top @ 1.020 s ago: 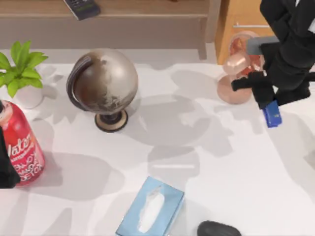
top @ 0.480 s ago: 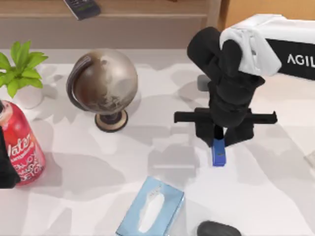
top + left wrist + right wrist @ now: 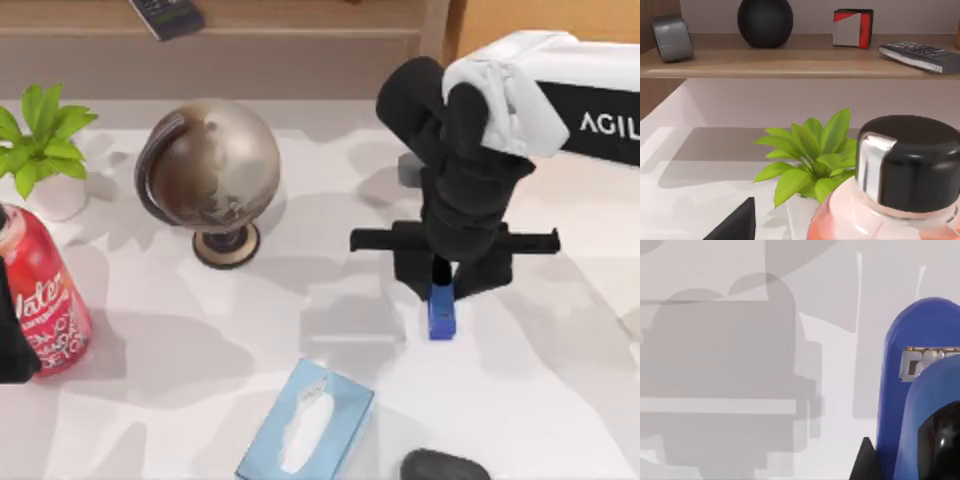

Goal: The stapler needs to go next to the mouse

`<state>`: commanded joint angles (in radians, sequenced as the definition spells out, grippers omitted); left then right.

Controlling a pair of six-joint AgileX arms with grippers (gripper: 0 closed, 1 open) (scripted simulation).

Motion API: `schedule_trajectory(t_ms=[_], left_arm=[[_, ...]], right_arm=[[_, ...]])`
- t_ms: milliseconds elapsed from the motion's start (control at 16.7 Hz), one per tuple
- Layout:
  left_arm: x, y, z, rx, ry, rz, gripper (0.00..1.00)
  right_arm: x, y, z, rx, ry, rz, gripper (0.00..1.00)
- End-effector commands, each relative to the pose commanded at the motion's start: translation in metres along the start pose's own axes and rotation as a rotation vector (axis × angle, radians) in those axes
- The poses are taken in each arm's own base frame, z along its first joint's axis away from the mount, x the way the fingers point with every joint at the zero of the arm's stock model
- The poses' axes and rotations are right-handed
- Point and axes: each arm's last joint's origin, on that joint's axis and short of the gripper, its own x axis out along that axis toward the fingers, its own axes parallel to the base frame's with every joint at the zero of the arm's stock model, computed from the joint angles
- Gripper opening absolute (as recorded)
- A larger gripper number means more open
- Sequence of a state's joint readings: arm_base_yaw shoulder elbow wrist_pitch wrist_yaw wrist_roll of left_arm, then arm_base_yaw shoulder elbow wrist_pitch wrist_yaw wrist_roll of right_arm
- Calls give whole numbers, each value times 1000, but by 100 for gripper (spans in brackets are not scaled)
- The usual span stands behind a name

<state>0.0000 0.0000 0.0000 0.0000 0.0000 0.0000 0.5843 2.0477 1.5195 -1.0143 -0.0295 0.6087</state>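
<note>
While the right gripper [image 3: 441, 290] hangs over the table's [image 3: 560, 380] middle-right, fingers clamped on the stapler [image 3: 441, 312], blue bar pointing toward the near edge; mouse [image 3: 445, 466] well apart, at that edge, just right of tissue box [image 3: 306, 425]. Left arm parked at left edge beside red bottle [image 3: 45, 305], fingers' state: cannot tell

White right arm [image 3: 560, 85], black wrist, "AGIL" lettering.

You've the stapler [image 3: 441, 312] right of centre on the table [image 3: 560, 400], mouse [image 3: 445, 466] nearer the front edge, tissue box [image 3: 306, 424] left of the mouse, globe [image 3: 210, 170] behind.
</note>
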Motion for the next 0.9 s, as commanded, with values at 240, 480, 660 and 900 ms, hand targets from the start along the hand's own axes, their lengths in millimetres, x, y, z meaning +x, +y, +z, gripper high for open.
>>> schedule_trajectory(t_ms=[240, 480, 660, 900], left_arm=[[0, 0, 0, 0, 0, 0, 100], [0, 0, 0, 0, 0, 0, 100], [0, 0, 0, 0, 0, 0, 100], [0, 0, 0, 0, 0, 0, 100]], right_arm=[[-1, -3, 2, 19, -4, -4, 0], [2, -5, 0, 34, 19, -12, 0], [6, -7, -2, 43, 50, -18, 0], [9, -7, -4, 43, 73, -14, 0]])
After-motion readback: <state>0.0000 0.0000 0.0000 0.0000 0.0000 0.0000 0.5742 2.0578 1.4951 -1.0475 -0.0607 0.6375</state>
